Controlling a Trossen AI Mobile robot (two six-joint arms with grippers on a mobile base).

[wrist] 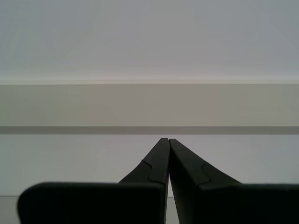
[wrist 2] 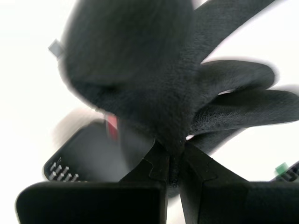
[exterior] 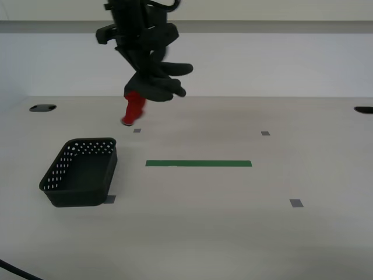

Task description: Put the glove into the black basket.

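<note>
Second gripper (exterior: pixel 152 74) hangs above the far part of the table, jaws pinched tight on the glove (exterior: pixel 156 81). In the second wrist view the two black fingertips meet on a fold of dark grey material at (wrist 2: pixel 173 156), no gap between them. The glove's (wrist 2: pixel 154 79) surface there looks matte, faintly fuzzy, rubbery; its fingers fan out as thick rounded tubes. A sliver of the red cuff shows behind it.

In the exterior view the glove dangles clear of the table, grey fingers splayed toward the exterior view's right, bright red knit cuff pointing down.

Black basket (exterior: pixel 81 172) sits on the table at the exterior view's left, nearer the camera than the glove and well apart from it. Rectangular, hard plastic, sloping walls pierced with rows of small round holes. Upright, nothing seen inside. It also shows blurred beneath the glove in the second wrist view (wrist 2: pixel 84 158).

Table (exterior: pixel 233 233) is pale, smooth, matte. A flat green tape strip (exterior: pixel 198 164) lies mid-table; small grey square markers (exterior: pixel 296 203) dot the surface.

First gripper (wrist: pixel 166 144): slim black jaws pressed together, holding nothing, facing a plain wall.
</note>
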